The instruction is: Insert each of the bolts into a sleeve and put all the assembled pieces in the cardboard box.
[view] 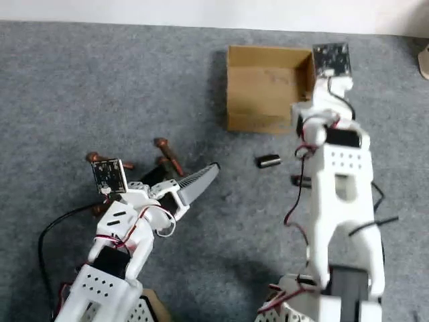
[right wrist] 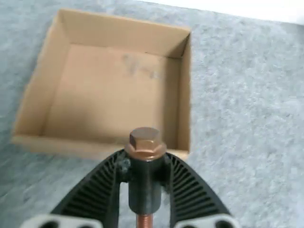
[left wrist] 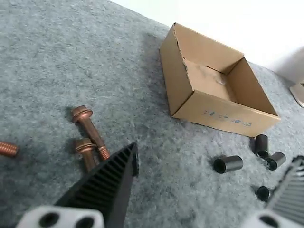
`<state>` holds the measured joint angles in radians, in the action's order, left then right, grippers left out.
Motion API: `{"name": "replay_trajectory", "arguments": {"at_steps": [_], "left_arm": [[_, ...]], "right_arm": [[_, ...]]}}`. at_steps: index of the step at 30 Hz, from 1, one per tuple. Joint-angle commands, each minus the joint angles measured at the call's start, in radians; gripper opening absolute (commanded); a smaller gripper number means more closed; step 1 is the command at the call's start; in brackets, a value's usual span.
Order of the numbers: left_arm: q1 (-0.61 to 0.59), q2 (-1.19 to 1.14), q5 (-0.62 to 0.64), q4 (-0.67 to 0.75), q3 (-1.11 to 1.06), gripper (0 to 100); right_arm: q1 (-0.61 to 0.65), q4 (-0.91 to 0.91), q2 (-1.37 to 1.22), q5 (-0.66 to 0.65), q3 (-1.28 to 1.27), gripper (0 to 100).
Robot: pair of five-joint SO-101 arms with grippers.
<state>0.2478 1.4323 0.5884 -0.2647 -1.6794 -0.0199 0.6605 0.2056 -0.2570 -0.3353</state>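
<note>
At the near wall of the box (view: 261, 123), the right gripper (right wrist: 145, 164) pinches a sleeved bolt (right wrist: 144, 142) head-up, seemingly poised to drop it in. The left gripper (view: 182, 180), jaws spread wide, hovers between loose bolts (left wrist: 88, 126) and sleeves (left wrist: 228, 164), likely awaiting the next pairing.

Robotics lab, grey felt table (view: 60, 87)

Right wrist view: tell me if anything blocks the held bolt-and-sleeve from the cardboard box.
Nothing visible does. The right gripper holds the copper hex-head bolt, seated in a black cylindrical sleeve, at the near wall of the open brown cardboard box; no object lies between them.
</note>
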Motion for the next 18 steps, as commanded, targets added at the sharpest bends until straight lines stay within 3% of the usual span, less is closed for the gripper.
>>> {"name": "replay_trajectory", "arguments": {"at_steps": [1,18], "left_arm": [[-0.010,0.004,0.000,0.002,-0.025,44],[-0.010,0.004,-0.002,-0.014,-0.025,44]], "right_arm": [[-0.016,0.001,-0.077,-0.048,0.173,0.5],[-0.016,0.001,-0.549,-0.118,0.638,0.5]]}}
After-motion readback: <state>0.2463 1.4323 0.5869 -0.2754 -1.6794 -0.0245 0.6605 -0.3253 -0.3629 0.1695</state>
